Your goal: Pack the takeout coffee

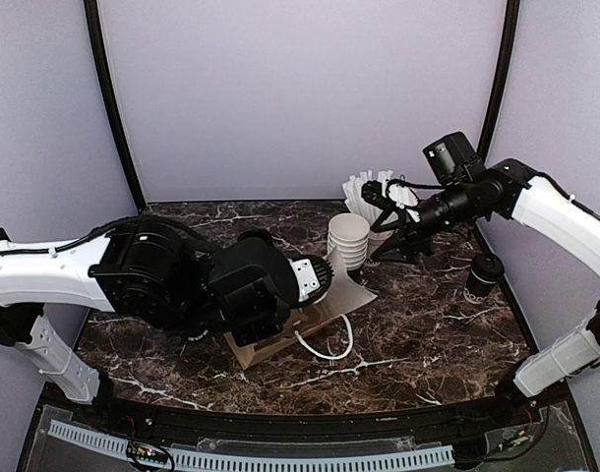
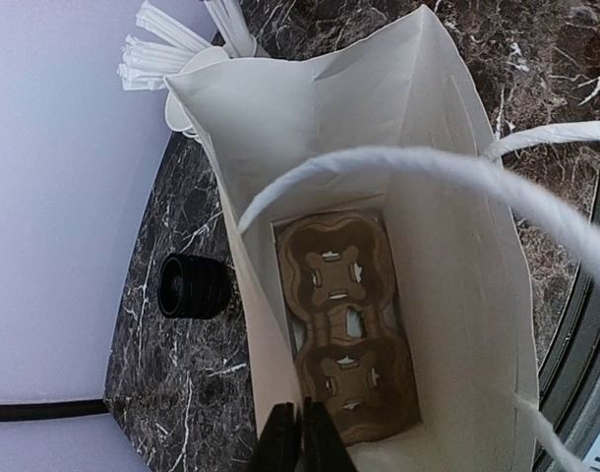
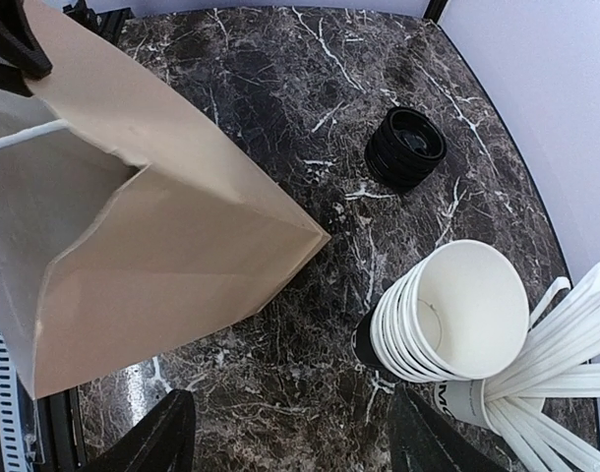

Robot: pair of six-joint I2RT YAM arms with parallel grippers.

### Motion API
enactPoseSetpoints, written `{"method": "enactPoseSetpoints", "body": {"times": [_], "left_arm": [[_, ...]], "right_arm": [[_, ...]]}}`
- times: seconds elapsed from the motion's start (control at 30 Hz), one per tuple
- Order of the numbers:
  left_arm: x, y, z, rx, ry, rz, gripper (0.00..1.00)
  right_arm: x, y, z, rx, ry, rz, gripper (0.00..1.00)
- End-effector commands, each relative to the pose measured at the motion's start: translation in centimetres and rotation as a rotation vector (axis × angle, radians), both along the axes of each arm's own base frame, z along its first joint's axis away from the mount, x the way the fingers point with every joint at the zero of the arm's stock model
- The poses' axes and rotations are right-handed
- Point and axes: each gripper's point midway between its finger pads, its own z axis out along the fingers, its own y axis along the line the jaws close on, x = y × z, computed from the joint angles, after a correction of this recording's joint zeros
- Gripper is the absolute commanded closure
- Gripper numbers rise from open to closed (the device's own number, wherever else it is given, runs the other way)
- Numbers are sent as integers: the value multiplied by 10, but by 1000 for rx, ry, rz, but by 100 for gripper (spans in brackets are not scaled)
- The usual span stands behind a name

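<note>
The takeout coffee [image 1: 484, 276], a small black cup with a black lid, stands at the right of the marble table. A tan paper bag [image 1: 325, 307] stands upright at the centre with its mouth open. A brown cardboard cup carrier [image 2: 344, 329] sits at its bottom. My left gripper [image 2: 302, 441] is shut on the bag's rim [image 2: 266, 379]. My right gripper [image 3: 298, 442] hangs open over bare table to the right of the bag [image 3: 172, 236] and the cup stack, holding nothing.
A stack of lidless cups with white insides [image 1: 348, 239] stands just behind the bag [image 3: 457, 310]. A white cup of wrapped straws [image 1: 372, 193] is beside it [image 3: 566, 344]. The bag's white cord handle [image 1: 327, 350] sticks out from the rim.
</note>
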Motion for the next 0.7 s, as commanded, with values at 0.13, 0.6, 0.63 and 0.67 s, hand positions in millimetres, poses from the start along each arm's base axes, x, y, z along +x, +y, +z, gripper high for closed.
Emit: {"method": "enactPoseSetpoints", "body": {"times": [0.13, 0.6, 0.63, 0.67], "left_arm": [[-21, -12, 15, -149, 116, 10, 69], [-37, -19, 35, -335, 190, -70, 70], [-34, -18, 34, -330, 176, -61, 70], [-32, -16, 32, -319, 166, -53, 70]], "right_arm": [[7, -5, 2, 19, -25, -28, 32], [5, -12, 4, 35, -26, -38, 31], [5, -12, 5, 38, -26, -39, 31], [5, -13, 6, 45, -25, -42, 31]]}}
